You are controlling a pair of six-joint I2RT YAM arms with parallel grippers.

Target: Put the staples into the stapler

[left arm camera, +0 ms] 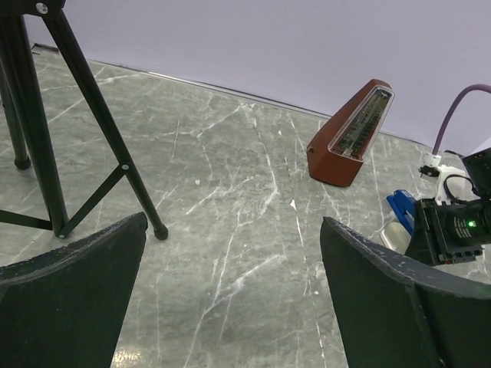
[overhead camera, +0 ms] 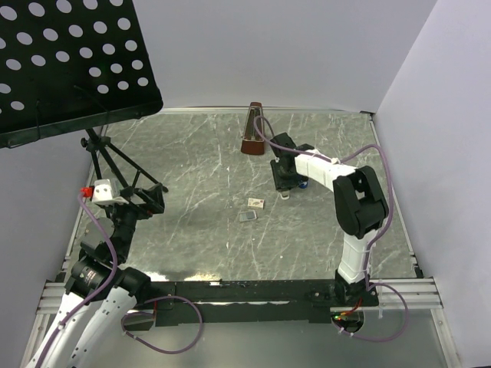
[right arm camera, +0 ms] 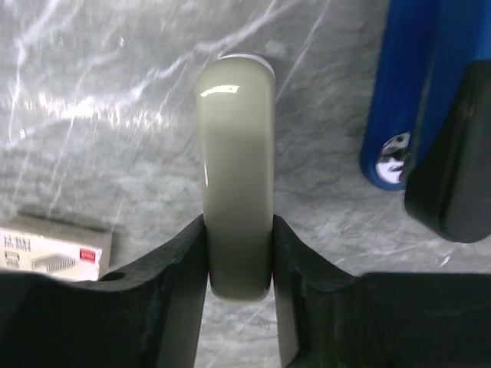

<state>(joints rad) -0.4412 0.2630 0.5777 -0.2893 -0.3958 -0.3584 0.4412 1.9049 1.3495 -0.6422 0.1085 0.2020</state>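
My right gripper [right arm camera: 238, 222] is shut on a pale grey-beige stapler [right arm camera: 234, 153], gripping its sides close above the table. It sits right of centre in the top view [overhead camera: 285, 186]. A blue stapler [right arm camera: 406, 92] lies just to the right of it. The staples box [right arm camera: 46, 253], small and whitish with red print, lies flat at the lower left of the right wrist view. In the top view the box [overhead camera: 255, 203] is left of the gripper, with a small silvery-grey piece [overhead camera: 246, 217] beside it. My left gripper [left arm camera: 234, 221] is open and empty, far to the left.
A brown metronome [overhead camera: 252, 130] stands at the back of the table, and shows in the left wrist view [left arm camera: 349, 134]. A black music stand [overhead camera: 69, 61] with tripod legs [left arm camera: 46, 138] fills the left side. White walls enclose the marbled table [overhead camera: 199, 230].
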